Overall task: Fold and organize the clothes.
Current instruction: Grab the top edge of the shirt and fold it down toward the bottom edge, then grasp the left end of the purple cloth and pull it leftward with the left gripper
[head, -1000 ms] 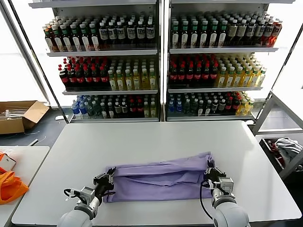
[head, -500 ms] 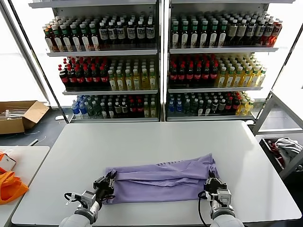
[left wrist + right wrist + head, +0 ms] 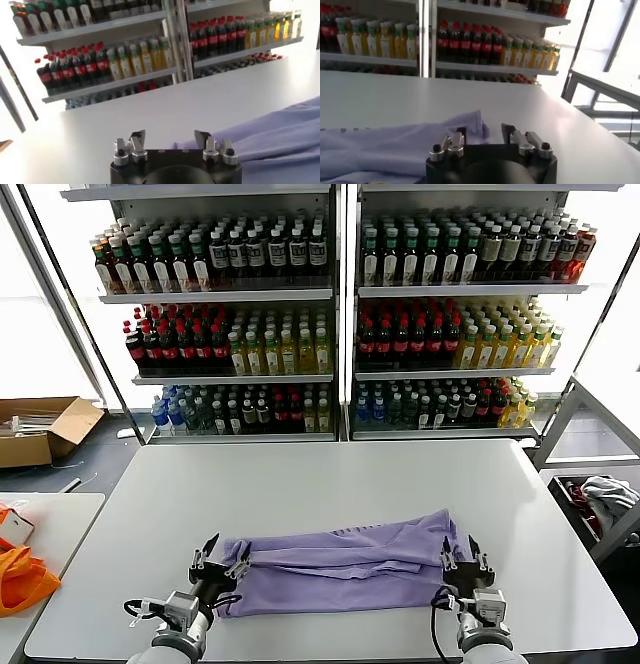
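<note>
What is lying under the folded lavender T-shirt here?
The lavender T-shirt lies folded into a long band directly on the white table. Nothing else shows beneath it, but its lower layers and the tabletop under them are covered.

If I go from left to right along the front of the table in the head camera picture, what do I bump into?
orange fabric → left gripper, open → lavender T-shirt → right gripper, open
</note>
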